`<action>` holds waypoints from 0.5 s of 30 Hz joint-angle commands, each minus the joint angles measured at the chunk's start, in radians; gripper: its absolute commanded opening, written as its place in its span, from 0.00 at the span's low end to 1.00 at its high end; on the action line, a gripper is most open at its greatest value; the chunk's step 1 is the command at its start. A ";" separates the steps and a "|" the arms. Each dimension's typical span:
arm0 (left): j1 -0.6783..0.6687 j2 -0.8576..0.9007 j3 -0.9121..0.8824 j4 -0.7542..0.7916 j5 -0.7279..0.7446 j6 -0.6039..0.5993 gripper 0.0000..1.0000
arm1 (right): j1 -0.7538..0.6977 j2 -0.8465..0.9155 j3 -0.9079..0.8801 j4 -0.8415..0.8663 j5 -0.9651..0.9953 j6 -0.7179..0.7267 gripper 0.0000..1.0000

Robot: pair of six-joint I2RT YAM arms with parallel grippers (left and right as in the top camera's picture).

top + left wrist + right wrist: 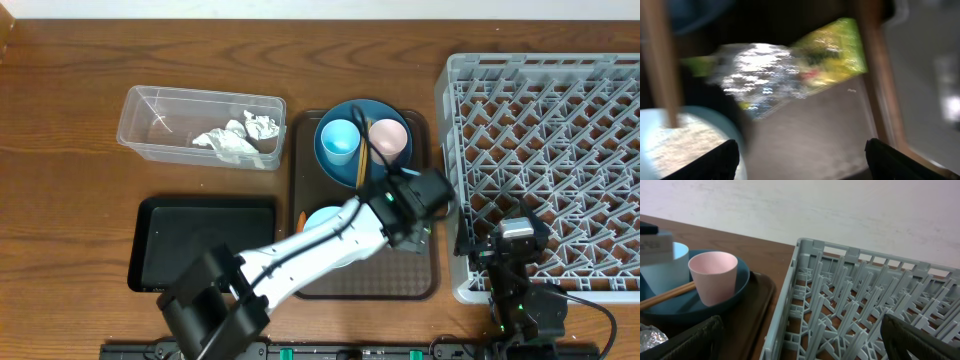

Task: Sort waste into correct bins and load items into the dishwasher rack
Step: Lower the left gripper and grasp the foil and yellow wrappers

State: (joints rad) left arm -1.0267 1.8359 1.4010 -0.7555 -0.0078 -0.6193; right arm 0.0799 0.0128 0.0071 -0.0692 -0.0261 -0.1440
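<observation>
Your left tool (801,150) hangs over the right part of the brown serving tray (400,278). Its fingers (715,161) are spread wide, with nothing between them and touching nothing. The crumpled silver foil (760,80) and the yellow-green wrapper (837,52) lie on the serving tray just ahead of those fingers, touching each other. Your right tool (802,326) is just right of the serving tray, over the tray-side part of the dishwasher rack (560,120). Its jaws are as wide as they go, and it is empty.

Left of the serving tray you have one clear tub (150,110) and one black tray (205,245). The white tissue (238,138) is in the tub (it looks like two lumps). On the serving tray there are:
- one carrot piece (302,218) at the left edge
- one pale bowl (318,218)
- one dark-blue plate (335,170)
- two cups standing on the plate, the light-blue cup (339,140) and the pink cup (388,140)
- one pair of chopsticks (362,165) between the cups

There is one rack, right of the serving tray.

From overhead, your left arm covers most of the bowl and hides the foil and wrapper almost entirely. The left wrist view is blurred. A pale grainy patch in the bowl may be rice, but you cannot count grains. The rack is cut off at the right edge.
</observation>
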 commanded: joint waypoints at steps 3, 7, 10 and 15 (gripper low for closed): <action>-0.064 0.007 -0.006 0.032 -0.113 -0.076 0.82 | -0.014 -0.002 -0.002 -0.003 0.000 -0.011 0.99; -0.069 0.017 -0.006 0.042 -0.151 -0.097 0.80 | -0.014 -0.002 -0.002 -0.003 0.000 -0.011 0.99; -0.069 0.035 -0.006 0.051 -0.150 -0.097 0.70 | -0.014 -0.002 -0.002 -0.003 0.000 -0.011 0.99; -0.069 0.069 -0.006 0.077 -0.151 -0.097 0.70 | -0.014 -0.002 -0.002 -0.003 0.000 -0.010 0.99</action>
State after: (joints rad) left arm -1.0988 1.8751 1.4010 -0.6876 -0.1295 -0.7067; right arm 0.0799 0.0128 0.0071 -0.0692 -0.0261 -0.1440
